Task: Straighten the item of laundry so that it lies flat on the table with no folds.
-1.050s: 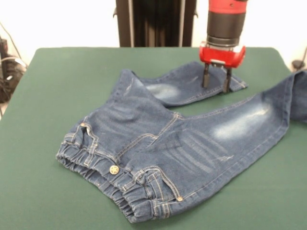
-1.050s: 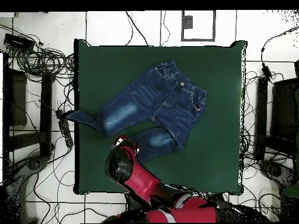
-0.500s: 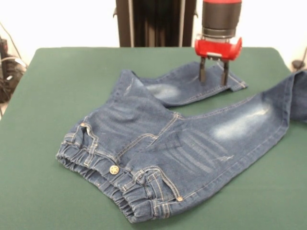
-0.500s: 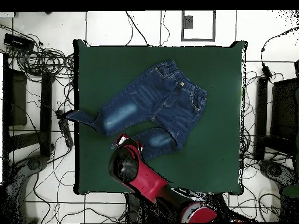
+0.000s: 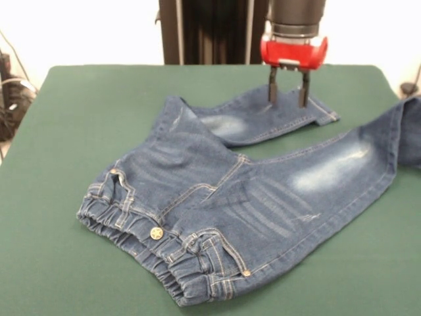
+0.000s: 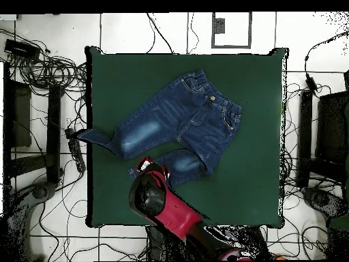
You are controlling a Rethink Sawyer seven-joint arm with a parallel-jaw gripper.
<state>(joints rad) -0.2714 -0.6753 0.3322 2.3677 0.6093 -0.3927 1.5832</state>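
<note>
Front view: vertical arm holds the open, empty gripper (image 5: 286, 95) above the jeans (image 5: 243, 197) leg.

The small blue denim jeans (image 5: 243, 197) lie on the dark green table (image 5: 79, 131), waistband at the near side. One leg runs to the right edge, the other to the far side. The gripper (image 5: 286, 92) hangs above this far leg, fingers apart, holding nothing.
</note>
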